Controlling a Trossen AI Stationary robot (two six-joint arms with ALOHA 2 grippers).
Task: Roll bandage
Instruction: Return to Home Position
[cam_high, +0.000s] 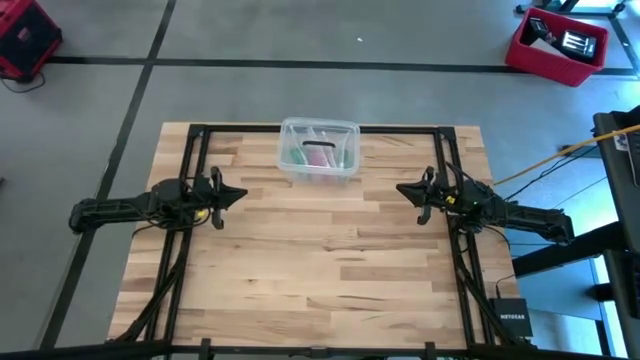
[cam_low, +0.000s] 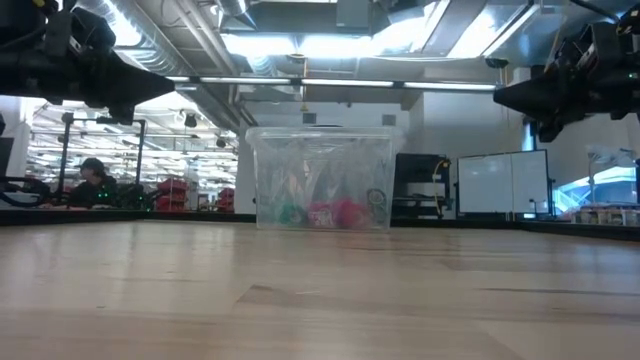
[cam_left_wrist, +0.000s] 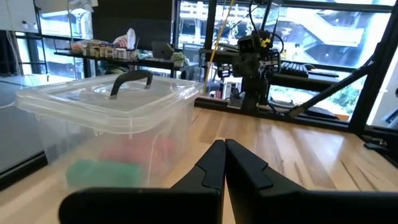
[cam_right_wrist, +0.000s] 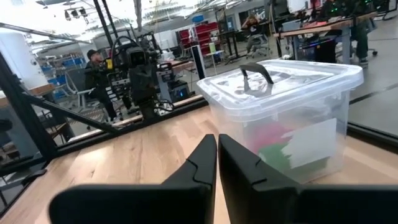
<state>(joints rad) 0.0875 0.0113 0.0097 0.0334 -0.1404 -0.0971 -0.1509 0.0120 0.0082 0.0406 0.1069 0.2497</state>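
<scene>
Stage: judged nearly finished | bandage (cam_high: 296, 156) green, stowed inside lidded clear bin (cam_high: 320, 122), upper centre of high view | left gripper (cam_high: 238, 194) mid-left, right gripper (cam_high: 402, 188) mid-right, both jaws pressed together, empty | remaining: parking arms.

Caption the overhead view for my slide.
Lidded clear bin with the green bandage inside; left claw and right claw shut, raised either side.

The table (cam_high: 320, 260) is of light wood in joined strips, smooth, with a soft shine. The bin (cam_low: 320, 160) is clear glossy plastic, and its lid handle (cam_left_wrist: 134, 75) is dark and matt. Inside, the bandage (cam_left_wrist: 99, 173) looks like soft green cloth. The fingers of the left gripper (cam_left_wrist: 224, 144) look like matt dark plastic.
</scene>
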